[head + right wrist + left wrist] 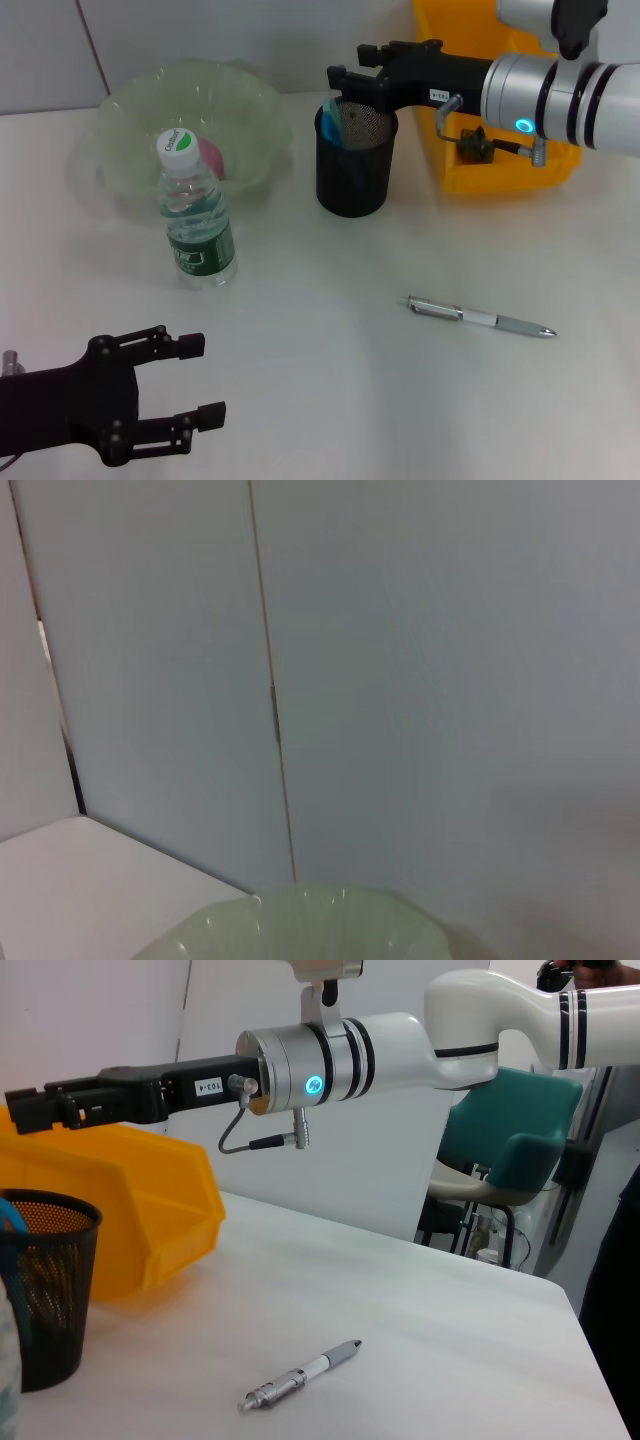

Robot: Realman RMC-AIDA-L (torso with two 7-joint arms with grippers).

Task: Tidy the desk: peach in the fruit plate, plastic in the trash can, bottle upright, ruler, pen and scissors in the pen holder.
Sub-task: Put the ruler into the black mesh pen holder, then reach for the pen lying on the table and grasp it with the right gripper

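Right gripper [347, 63] above the pen holder [354, 176], fingers apart, holding nothing; left gripper [195, 382] low at near edge, spread wide; pen [480, 318] flat on table [330, 380]; bottle [196, 214] upright by fruit plate [130, 110].

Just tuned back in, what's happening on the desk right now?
The right gripper hangs over the black mesh pen holder, which already has something blue in it. The left gripper sits low at the near edge, fingers open and empty. The bottle stands upright in front of the fruit plate, which holds a pink fruit. The pen lies loose on the table.
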